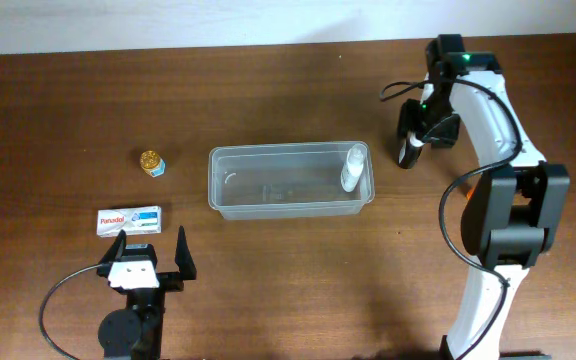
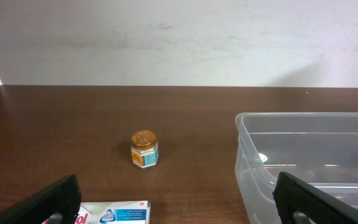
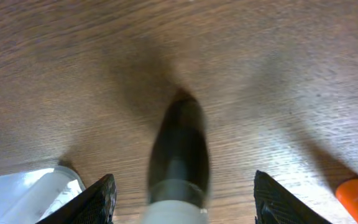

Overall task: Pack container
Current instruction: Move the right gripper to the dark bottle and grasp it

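One container [image 1: 268, 150] holding one white bottle [image 1: 352, 168]; one jar [image 1: 152, 162], one box [image 1: 129, 221]; left jaws apart; right jaws' grip unclear

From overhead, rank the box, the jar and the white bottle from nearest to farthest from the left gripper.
1. Box: just in front of the left gripper, slightly to its left.
2. Jar: farther up the table, left of the container.
3. White bottle: inside the container, at its right end.
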